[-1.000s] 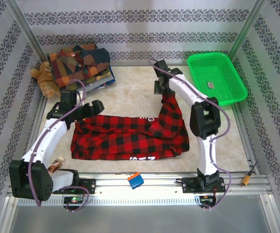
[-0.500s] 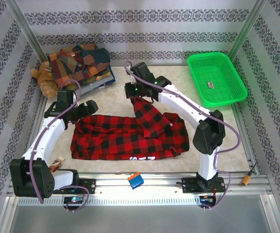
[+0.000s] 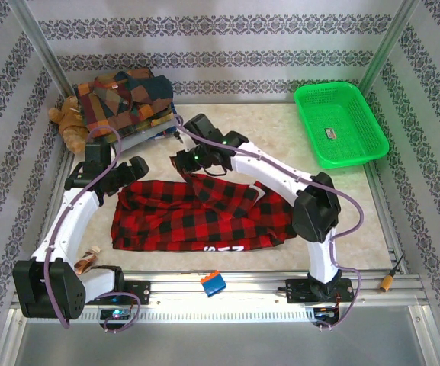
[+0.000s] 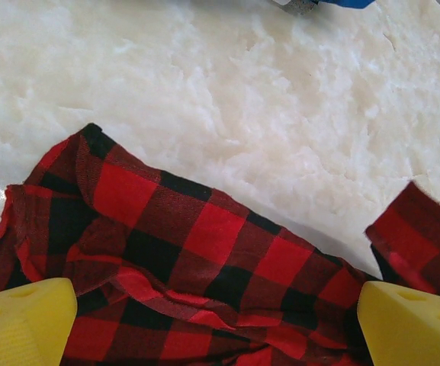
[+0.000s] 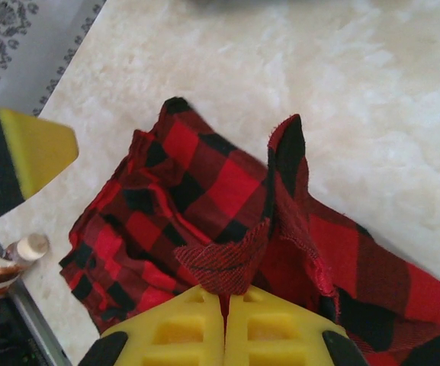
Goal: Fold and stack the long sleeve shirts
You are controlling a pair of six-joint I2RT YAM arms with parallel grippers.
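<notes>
The red-and-black check shirt (image 3: pixel 204 217) lies spread across the middle of the table, white lettering at its near edge. My right gripper (image 3: pixel 181 160) is shut on a pinch of its cloth (image 5: pixel 231 259), holding a sleeve stretched over the shirt's upper left part. My left gripper (image 3: pixel 133 169) hovers open over the shirt's left end (image 4: pixel 189 252), its yellow fingertips (image 4: pixel 21 320) wide apart with nothing between them. The right gripper (image 5: pixel 225 301) shows both yellow fingers pressed together on the fabric. Folded patchwork plaid shirts (image 3: pixel 124 99) are stacked at the back left.
A brown teddy bear (image 3: pixel 71 122) sits left of the plaid stack. A green basket (image 3: pixel 342 122) stands at the back right. A blue-and-orange item (image 3: pixel 213 284) rests on the front rail, and a small bottle (image 3: pixel 88 261) lies by the left arm's base.
My right arm has swung from the back right to the left, dragging the sleeve across the shirt. My left gripper has drawn back slightly to the left and stayed open.
</notes>
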